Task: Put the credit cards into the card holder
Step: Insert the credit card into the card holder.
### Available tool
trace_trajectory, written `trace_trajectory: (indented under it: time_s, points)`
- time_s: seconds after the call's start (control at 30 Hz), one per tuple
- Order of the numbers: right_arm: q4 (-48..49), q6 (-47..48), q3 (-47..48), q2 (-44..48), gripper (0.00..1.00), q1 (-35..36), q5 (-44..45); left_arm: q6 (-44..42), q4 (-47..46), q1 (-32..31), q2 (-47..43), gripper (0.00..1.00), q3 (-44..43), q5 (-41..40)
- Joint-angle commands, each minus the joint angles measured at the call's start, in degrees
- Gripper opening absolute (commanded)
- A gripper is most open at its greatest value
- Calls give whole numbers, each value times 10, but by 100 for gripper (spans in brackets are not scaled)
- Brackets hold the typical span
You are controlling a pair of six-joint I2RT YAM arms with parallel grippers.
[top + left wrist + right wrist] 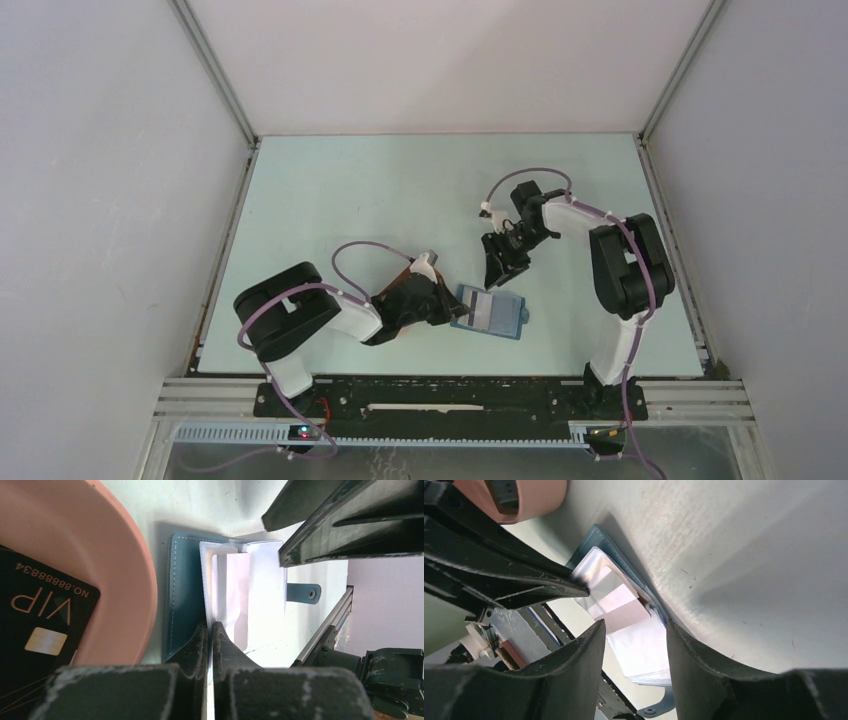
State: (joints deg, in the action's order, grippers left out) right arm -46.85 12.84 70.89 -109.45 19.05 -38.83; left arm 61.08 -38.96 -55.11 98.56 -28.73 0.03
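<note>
Two grippers attend the blue folding leather card holder (182,590) lying open between them: the left gripper (210,630) clamps its clear sleeve (260,590), seemingly to steady it, while the right gripper (636,630) hovers spread, empty.

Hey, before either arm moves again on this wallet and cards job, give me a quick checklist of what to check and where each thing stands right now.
1. Wallet lying open with its clear sleeves showing: ok.
2. Left gripper shut at the wallet's near edge: ok. Whether it pinches a sleeve: yes.
3. Right gripper open and empty over the sleeves: ok.
4. Pale card fully seated in its sleeve: cannot tell.
5. All cards out of the pink tray: not ok, a black card lies in it.
</note>
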Motion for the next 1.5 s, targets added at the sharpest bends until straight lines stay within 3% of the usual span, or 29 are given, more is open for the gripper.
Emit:
trace_trajectory:
  time_s: [0.0, 0.1, 0.2, 0.33, 0.43, 0.6, 0.93, 1.23, 1.47]
  points:
    - [7, 51, -10, 57, 53, -7, -13, -22, 59, 2, 23, 0, 2, -12]
    - [-3, 109, -19, 82, 40, 4, -33, -22, 58, 1, 26, 0, 0, -8]
    - [5, 166, -43, 117, 16, 25, -26, -22, 57, 2, 27, 0, 1, -7]
    - [54, 216, -95, 172, 0, 64, 28, -21, 55, 2, 26, 0, 3, -7]
    - [71, 195, -103, 166, 0, 82, 71, -22, 53, 2, 27, 0, 3, -5]
    - [26, 151, -77, 106, 0, 81, 84, -21, 49, 2, 30, 0, 3, -5]
    - [25, 114, -76, 59, 0, 81, 110, -20, 41, 3, 34, 2, 3, -5]
    - [38, 77, -63, 30, 0, 83, 87, -17, 24, 4, 39, 22, 5, 19]
    - [46, 60, -53, 17, 0, 86, 78, -18, 20, 4, 37, 30, 5, 24]
